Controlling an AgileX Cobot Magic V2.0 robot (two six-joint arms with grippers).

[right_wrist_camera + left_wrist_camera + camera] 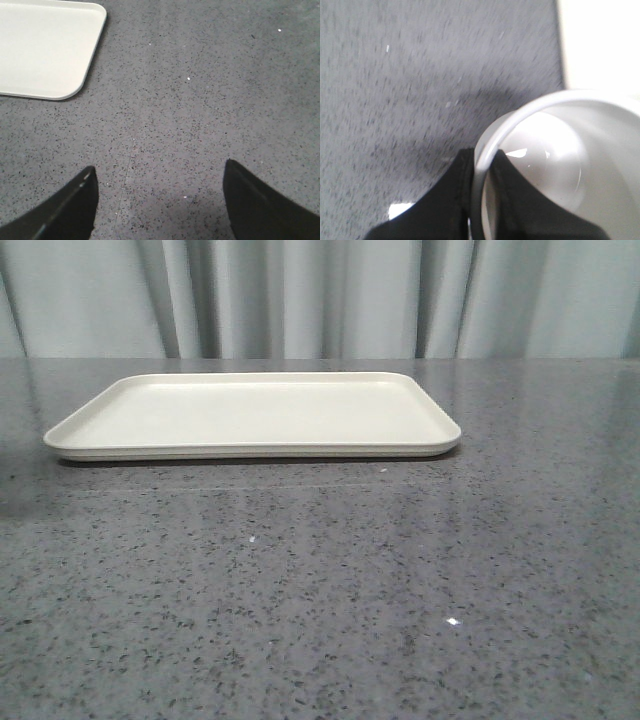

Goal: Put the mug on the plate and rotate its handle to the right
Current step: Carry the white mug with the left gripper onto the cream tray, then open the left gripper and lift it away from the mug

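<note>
The cream plate lies empty at the back of the grey table. It also shows in the right wrist view and as a pale edge in the left wrist view. My left gripper is shut on the white mug's rim, one finger inside and one outside. The mug is seen from above, over the table beside the plate. Its handle and smiley face are hidden. The mug and both grippers are out of the front view. My right gripper is open and empty above bare table.
A speckled grey tabletop stretches in front of the plate. Grey curtains hang behind the table.
</note>
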